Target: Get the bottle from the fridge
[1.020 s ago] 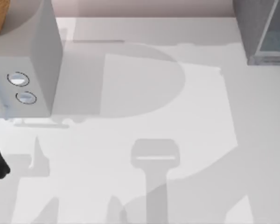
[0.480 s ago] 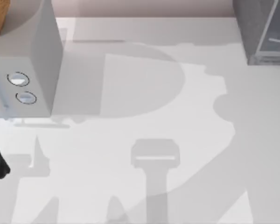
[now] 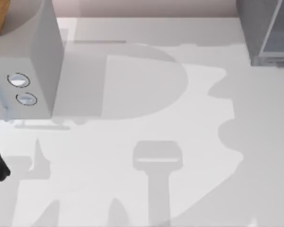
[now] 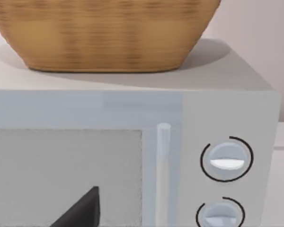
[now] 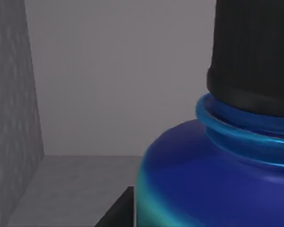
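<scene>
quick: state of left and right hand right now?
Left hand: cannot be told, facing the dialled grey box.
Right hand: cannot be told; bottle right at its camera, inside the fridge.

Pale grey table (image 3: pixel 132 189) crossed by soft shadows, perhaps a pinkish wall (image 3: pixel 146 7) along its far edge.

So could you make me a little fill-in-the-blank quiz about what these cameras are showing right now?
1. In the right wrist view, the bottle has a blue body and a ____ cap.
2. In the left wrist view, a woven ____ sits on top of the grey box with dials.
3. That box's front carries ____ round dials.
4. In the top view, the fridge stands at the table's far ____ corner.

Missing words: black; basket; two; right
</scene>
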